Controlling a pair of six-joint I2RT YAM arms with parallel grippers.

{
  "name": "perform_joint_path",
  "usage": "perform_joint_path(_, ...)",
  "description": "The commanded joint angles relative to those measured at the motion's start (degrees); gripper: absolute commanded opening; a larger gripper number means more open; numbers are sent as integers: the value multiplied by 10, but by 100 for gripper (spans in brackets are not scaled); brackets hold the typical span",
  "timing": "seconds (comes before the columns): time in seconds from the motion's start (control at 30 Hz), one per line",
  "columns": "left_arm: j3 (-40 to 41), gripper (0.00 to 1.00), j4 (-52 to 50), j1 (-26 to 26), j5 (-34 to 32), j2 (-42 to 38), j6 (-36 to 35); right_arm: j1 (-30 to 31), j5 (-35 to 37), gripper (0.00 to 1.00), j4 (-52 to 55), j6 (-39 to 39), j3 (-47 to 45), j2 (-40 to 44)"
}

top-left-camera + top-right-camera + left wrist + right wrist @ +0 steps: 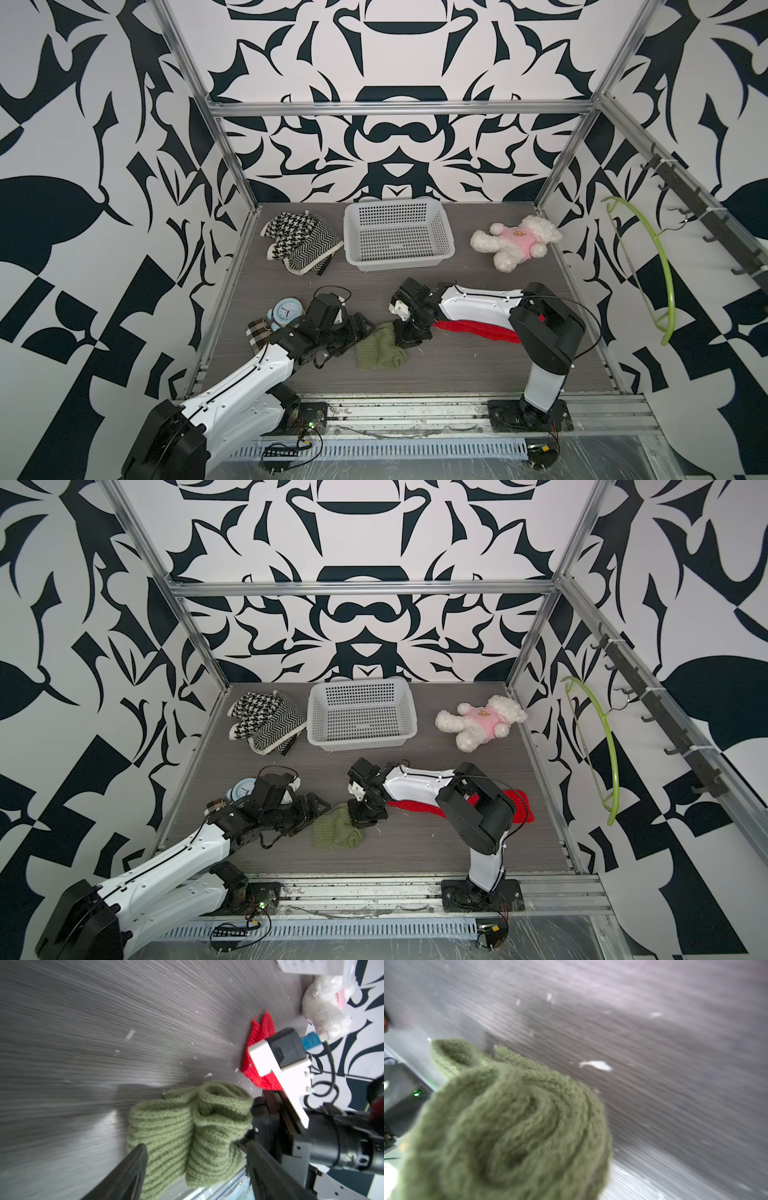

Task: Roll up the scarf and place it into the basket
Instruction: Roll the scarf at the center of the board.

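The scarf is green knit and lies rolled in a loose double coil on the table's front middle, seen in both top views. My left gripper is open at the roll's left end; its black fingers straddle the scarf with a gap on each side. At the roll's right end, my right gripper is shut on the scarf, whose spiral end fills the right wrist view and hides the fingers. The white perforated basket stands empty at the back middle.
A red knit scarf lies under the right arm. Black-and-white patterned scarves sit left of the basket, a plush bear to its right. A blue alarm clock and plaid cloth lie by the left arm. A green hanger hangs on the right wall.
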State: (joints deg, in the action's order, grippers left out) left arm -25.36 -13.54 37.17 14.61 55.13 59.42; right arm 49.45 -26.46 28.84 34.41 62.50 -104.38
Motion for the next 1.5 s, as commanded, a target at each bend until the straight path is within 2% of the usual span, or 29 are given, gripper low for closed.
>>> perform_joint_path(0.0,-22,80,36,38,3,40,17,-3,59,0,70,-16,20,8)
perform_joint_path(0.13,-47,78,77,82,3,107,29,-4,72,0,78,-16,30,12)
perform_joint_path(0.23,-51,71,101,96,-1,142,41,-4,76,0,76,-14,29,14)
perform_joint_path(0.37,-43,43,122,100,-2,170,51,-3,79,0,69,-8,27,19)
perform_joint_path(0.4,-42,31,125,101,-3,173,52,-3,79,0,68,-9,27,18)
perform_joint_path(0.47,-39,1,117,101,-5,175,52,-5,81,0,65,-8,26,22)
perform_joint_path(0.6,-16,0,87,100,-37,172,50,-17,87,0,66,-10,13,44)
perform_joint_path(0.67,9,0,88,93,-44,169,52,-30,93,17,67,-12,-3,66)
perform_joint_path(0.73,31,0,92,91,-47,168,55,-38,102,28,71,-14,-15,86)
perform_joint_path(0.97,90,0,122,91,-59,156,69,-48,128,47,86,-21,-34,100)
perform_joint_path(1.1,97,0,119,91,-65,154,69,-47,114,52,69,-19,-37,88)
perform_joint_path(1.4,90,0,129,91,-65,174,60,-16,48,53,15,-17,-4,61)
perform_joint_path(1.47,90,0,135,91,-62,200,60,-8,24,54,-8,-11,-4,62)
